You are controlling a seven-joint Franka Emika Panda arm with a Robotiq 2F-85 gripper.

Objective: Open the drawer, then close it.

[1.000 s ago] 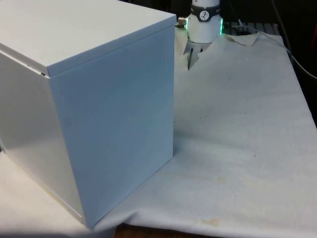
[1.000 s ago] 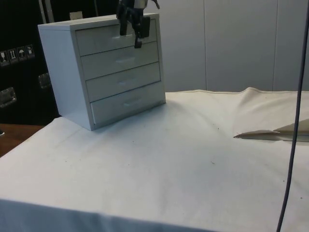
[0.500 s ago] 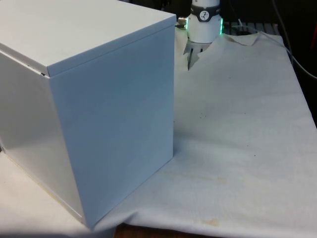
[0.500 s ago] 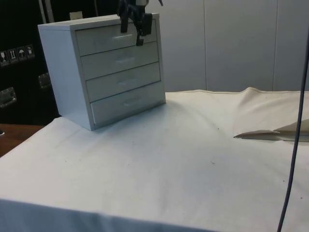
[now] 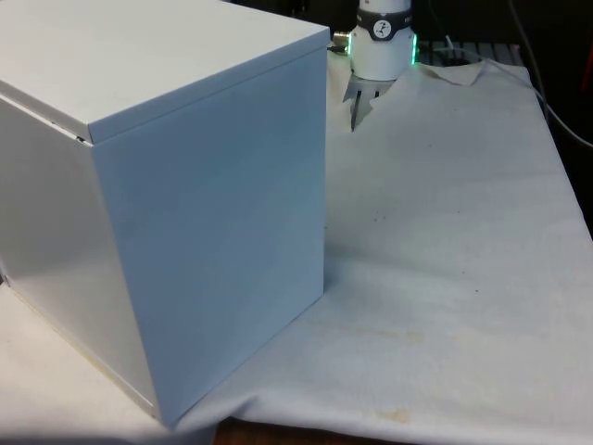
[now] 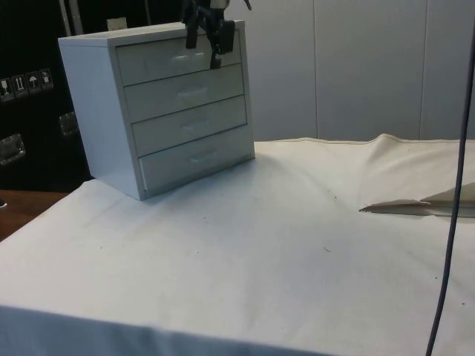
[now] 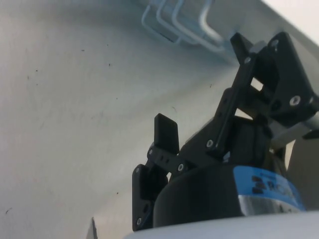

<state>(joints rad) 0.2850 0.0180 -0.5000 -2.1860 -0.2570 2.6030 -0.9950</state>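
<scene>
Okay, front view: the chest of drawers (image 5: 185,185) turns a blank side to the camera at the front view's left, and the robot's base stands beyond its far top corner, unchanged from a second ago; the gripper is hidden from view. Side view: all four drawers sit flush and shut. The gripper is in front of the top drawer (image 6: 159,59) at its upper edge, a touch higher than a second ago and steady over the last half second. Wrist view: the fingers (image 7: 167,132) are spread and hold nothing, clear of the wire handles (image 7: 174,25) beyond them. Judgement: with every drawer shut and the gripper lifted off empty, either the cycle is finished or the pull has not begun; I cannot tell which.
</scene>
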